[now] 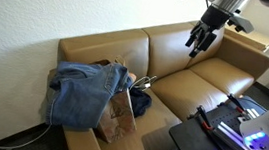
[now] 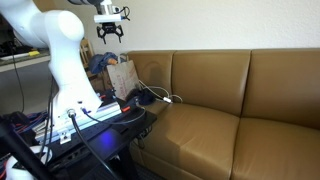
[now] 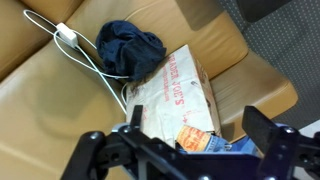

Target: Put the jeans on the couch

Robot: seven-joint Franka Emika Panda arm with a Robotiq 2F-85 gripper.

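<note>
The blue jeans (image 1: pixel 77 91) (image 2: pixel 100 62) hang over the couch's armrest and a brown paper bag (image 1: pixel 121 112) at one end of the tan leather couch (image 1: pixel 199 87). In an exterior view they show behind the bag. In the wrist view the jeans (image 3: pixel 222 142) lie at the bottom edge, with an orange label showing next to the bag (image 3: pixel 175 85). My gripper (image 1: pixel 200 40) is open and empty, high in the air above the couch, also in an exterior view (image 2: pixel 110 28). In the wrist view its fingers (image 3: pixel 198 128) frame the jeans from far above.
A dark blue cloth (image 3: pixel 132 48) lies on the seat beside the bag. A white charger and cable (image 3: pixel 68 33) lie next to it. A black stand with lit equipment (image 1: pixel 232 125) is in front of the couch. Other seat cushions (image 2: pixel 220 130) are bare.
</note>
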